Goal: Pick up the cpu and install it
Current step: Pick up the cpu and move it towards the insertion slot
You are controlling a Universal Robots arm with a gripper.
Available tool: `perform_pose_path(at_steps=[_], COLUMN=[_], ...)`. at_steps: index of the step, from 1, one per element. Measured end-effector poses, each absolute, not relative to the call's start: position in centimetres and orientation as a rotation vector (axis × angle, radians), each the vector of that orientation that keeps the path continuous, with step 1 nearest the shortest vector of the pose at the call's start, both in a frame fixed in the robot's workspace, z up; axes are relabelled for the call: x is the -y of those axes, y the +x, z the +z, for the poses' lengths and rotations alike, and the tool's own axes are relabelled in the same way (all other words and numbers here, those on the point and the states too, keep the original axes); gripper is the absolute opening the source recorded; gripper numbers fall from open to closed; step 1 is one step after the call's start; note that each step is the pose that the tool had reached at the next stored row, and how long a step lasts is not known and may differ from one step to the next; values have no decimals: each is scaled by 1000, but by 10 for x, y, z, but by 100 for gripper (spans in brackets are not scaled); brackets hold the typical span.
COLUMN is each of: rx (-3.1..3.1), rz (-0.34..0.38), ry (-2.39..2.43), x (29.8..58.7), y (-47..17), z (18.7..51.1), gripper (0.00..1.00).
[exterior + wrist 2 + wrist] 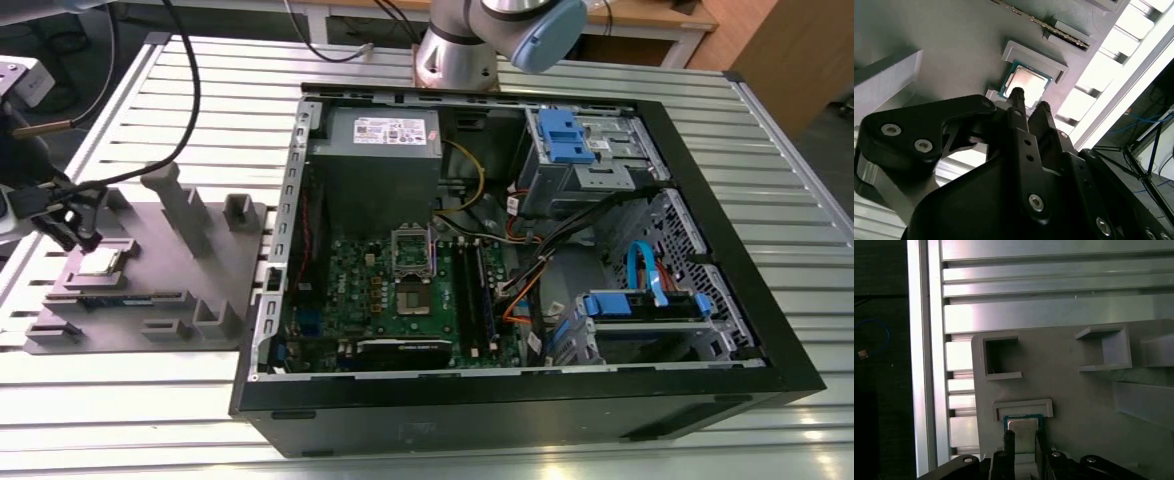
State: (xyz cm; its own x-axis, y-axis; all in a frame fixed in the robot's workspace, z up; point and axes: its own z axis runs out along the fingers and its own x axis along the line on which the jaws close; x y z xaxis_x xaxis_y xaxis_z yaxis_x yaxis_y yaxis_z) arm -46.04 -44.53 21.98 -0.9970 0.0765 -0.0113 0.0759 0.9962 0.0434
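Hovering my gripper (1030,100) just above the cpu (1028,80), jaws slightly apart, empty; pickup needs them straddling its edges.

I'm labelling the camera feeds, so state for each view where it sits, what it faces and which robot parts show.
Exterior view: off the arm, raised, looking down on the open computer case and the grey holder; the arm shows, jaws above the holder.
First wrist view: on the wrist, facing down past the jaws, standing apart, onto the cpu in the holder.
Second wrist view: on the wrist, looking along the black jaws toward the cpu.
Shared: both wrist views show jaws and cpu.
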Motion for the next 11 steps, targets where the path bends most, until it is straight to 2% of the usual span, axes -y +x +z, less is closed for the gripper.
perform_pose_path(at_steps=[1, 3, 6, 8, 10, 11], rx=[-3126, -3126, -3126, -3126, -3126, -3126], rz=[67, 67, 67, 67, 67, 67], ry=[119, 119, 119, 119, 119, 119], x=[445, 445, 445, 445, 445, 445], y=[-460, -460, -460, -460, -460, -460], z=[220, 220, 220, 220, 220, 220], gripper=[30, 42, 47, 59, 59, 65])
